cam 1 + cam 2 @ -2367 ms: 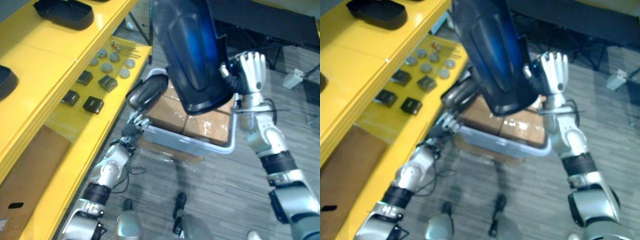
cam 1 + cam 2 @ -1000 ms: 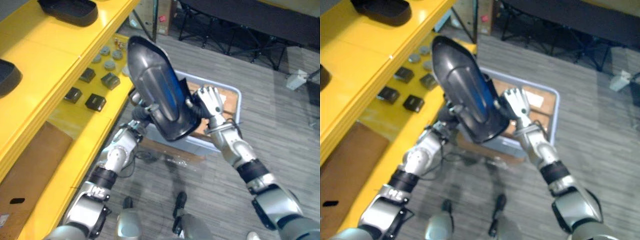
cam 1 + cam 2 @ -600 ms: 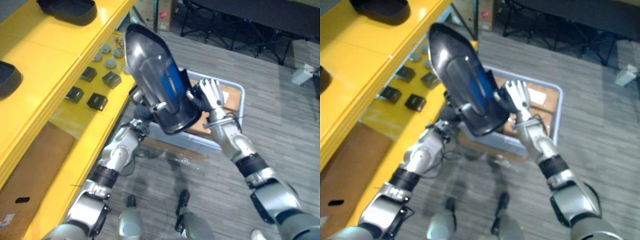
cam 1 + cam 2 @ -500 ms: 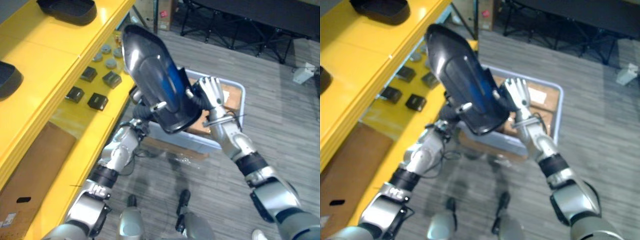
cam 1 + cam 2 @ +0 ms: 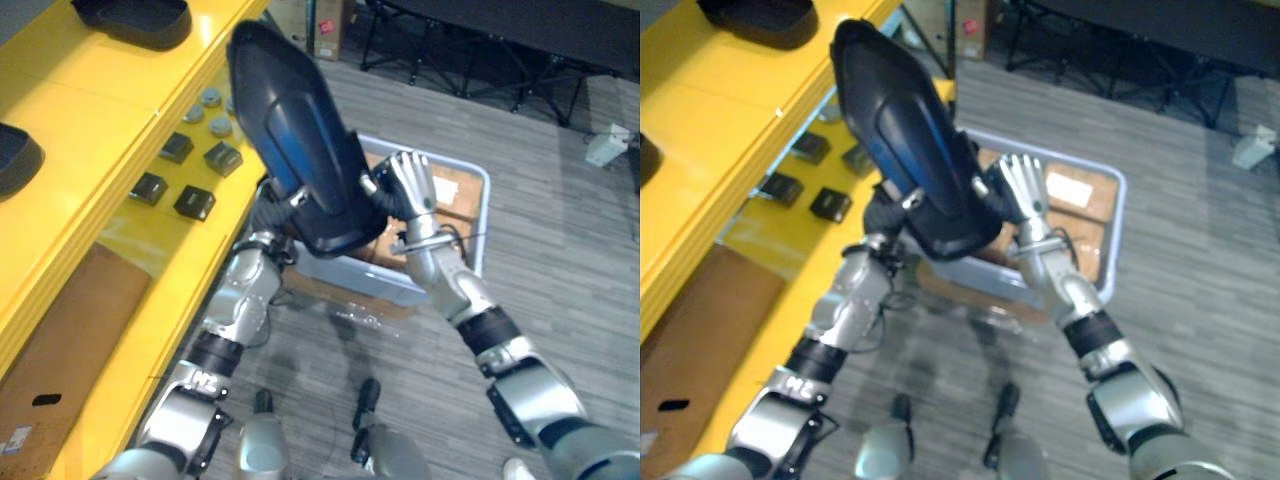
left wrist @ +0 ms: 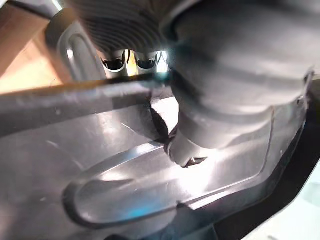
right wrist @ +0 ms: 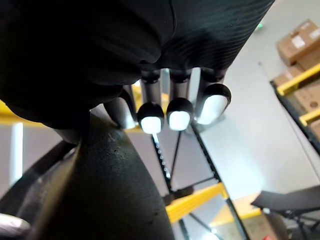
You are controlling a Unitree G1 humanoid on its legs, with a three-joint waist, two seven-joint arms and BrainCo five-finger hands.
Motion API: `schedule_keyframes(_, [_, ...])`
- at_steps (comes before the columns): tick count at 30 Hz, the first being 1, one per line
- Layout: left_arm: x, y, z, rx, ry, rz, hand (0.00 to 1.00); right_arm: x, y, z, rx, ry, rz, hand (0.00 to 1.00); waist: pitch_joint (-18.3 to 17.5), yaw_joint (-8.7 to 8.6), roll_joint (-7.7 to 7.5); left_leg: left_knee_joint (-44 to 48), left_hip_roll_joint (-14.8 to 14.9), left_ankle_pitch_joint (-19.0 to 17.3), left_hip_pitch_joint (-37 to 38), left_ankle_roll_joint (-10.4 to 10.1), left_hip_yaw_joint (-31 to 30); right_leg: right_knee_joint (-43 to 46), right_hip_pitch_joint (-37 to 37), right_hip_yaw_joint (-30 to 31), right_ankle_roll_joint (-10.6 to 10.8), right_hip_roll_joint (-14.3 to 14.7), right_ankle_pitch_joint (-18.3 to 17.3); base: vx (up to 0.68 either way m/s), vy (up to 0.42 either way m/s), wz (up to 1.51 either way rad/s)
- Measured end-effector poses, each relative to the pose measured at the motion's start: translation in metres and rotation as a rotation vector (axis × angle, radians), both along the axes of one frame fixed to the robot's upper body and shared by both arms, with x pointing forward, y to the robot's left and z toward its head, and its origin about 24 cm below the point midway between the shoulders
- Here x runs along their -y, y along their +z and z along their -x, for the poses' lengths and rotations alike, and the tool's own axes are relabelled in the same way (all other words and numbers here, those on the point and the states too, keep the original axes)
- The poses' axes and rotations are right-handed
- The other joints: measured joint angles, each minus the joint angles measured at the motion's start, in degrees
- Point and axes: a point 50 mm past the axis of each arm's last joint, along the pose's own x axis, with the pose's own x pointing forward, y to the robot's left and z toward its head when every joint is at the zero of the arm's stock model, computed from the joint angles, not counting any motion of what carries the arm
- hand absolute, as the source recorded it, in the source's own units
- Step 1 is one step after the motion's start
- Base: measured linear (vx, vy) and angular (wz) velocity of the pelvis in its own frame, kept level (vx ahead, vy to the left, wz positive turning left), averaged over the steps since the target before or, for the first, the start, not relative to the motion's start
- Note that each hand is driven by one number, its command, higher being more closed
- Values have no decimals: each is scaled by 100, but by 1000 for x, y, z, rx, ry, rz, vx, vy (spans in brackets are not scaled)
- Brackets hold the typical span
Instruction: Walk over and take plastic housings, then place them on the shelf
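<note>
The plastic housing (image 5: 300, 140) is being carried just beside the yellow shelf (image 5: 90, 110) — its rim is being gripped by the right hand (image 5: 412, 185), fingers closed. The grip of the left hand (image 5: 271, 205), beneath it, cannot be told. The shelf edge should be cleared before lowering.

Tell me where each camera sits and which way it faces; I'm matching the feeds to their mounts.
Left eye view: on the head, looking down at the housing held beside the yellow shelf, grey crate below; both arms show.
Right eye view: same head, slightly aside, same scene and arms.
Left wrist view: along the left hand, against the housing's glossy face.
Right wrist view: along the right hand, fingers closed, past the housing's edge.
Shared: all four show the housing.
</note>
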Motion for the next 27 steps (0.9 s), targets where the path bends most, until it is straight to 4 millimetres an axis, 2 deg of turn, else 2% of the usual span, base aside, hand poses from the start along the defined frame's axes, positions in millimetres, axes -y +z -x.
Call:
schedule_keyframes(3, [-4, -7, 7, 14, 15, 28, 100, -5, -9, 7, -25, 32, -44, 100, 1, 17, -1, 3, 2, -14, 26, -1, 18, 0, 1, 61, 0, 9, 0, 0, 5, -5])
schedule_keyframes(4, [-5, -10, 11, 14, 20, 46, 100, -8, -12, 10, -31, 42, -58, 0, 1, 26, -1, 6, 5, -29, 44, 1, 33, 0, 7, 81, 0, 9, 0, 2, 20, -10])
schedule_keyframes(8, [-11, -22, 17, -9, 57, 98, 100, -20, -15, 23, -18, 145, -57, 0, 2, 18, -3, 74, 16, -97, 91, 7, 125, -16, 36, 115, 4, 10, -3, 3, 28, -11])
schedule_keyframes(12, [-23, -23, 17, -19, 138, 130, 100, -27, -16, 28, -23, 212, -51, 0, 2, 15, -3, 103, 17, -114, 92, 3, 111, -30, 64, 108, 4, 14, -1, 1, 12, 1])
schedule_keyframes(15, [-34, -31, 23, -48, 239, 84, 100, -26, -17, 33, -69, 261, -148, 0, 1, 15, -5, 88, 10, -129, 178, -7, 15, -97, 228, 52, 17, 33, 8, 25, 15, 13])
schedule_keyframes(18, [-44, -41, 38, -60, 354, -20, 100, -22, 5, 43, -9, 323, -285, 0, -14, 44, -28, 94, 9, -151, 203, -10, 28, -98, 246, 55, 25, 57, -1, 0, 0, 0])
schedule_keyframes(20, [-56, -50, 46, -87, 469, -112, 100, -13, 29, 54, 60, 380, -409, 0, -25, 47, -47, 80, 15, -165, 298, -12, 107, -101, 304, 78, 29, 74, -3, 11, 10, -9])
schedule_keyframes(22, [-65, -56, 52, -107, 536, -154, 100, -4, 40, 57, 77, 403, -475, 0, -45, 26, -69, 74, 23, -199, 426, -8, 168, -103, 397, 103, 52, 76, -21, 1, 26, -13])
schedule_keyframes(23, [-73, -60, 57, -117, 610, -210, 100, 8, 50, 61, 83, 441, -545, 0, -137, -18, -109, 62, 17, -213, 469, -4, 192, -106, 426, 112, 77, 69, -52, -8, 32, -11])
schedule_keyframes(27, [-93, -65, 69, -136, 769, -304, 100, 35, 62, 69, 71, 532, -683, 0, -509, -61, -210, -36, 27, -222, 588, -14, 311, -152, 422, 191, 99, 80, -104, 10, 24, -13])
